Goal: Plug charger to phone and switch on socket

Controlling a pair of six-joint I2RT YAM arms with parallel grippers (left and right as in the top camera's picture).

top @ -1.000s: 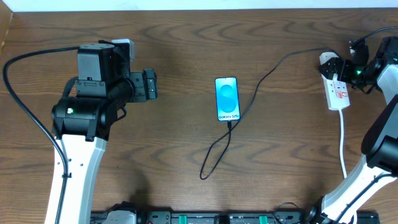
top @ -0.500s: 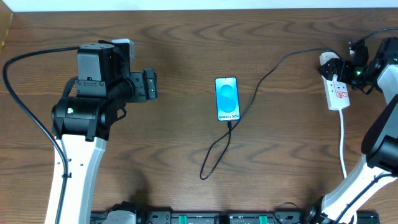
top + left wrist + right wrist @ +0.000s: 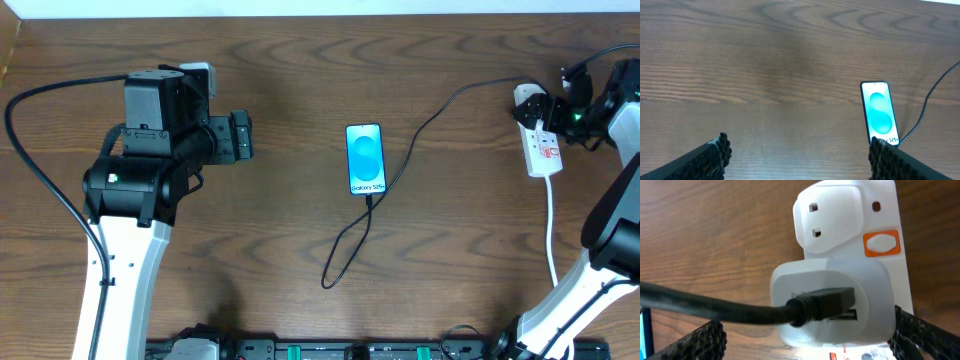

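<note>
Only my right wrist camera shows the charger up close. Its black cable enters the white plug head sideways, and the plug sits in the socket next to an orange switch.

Overhead, the socket lies far right on the table, its long axis running away from me and its cord trailing back. The cable loops to the near end of the phone, which lies mid-table, lit and face up, lengthwise the same way.

My right claw stands wide on either side of the plug. My left claw hangs wide, holding nothing.

The phone shows "S25+" on its screen; the socket's red print is unreadable.
</note>
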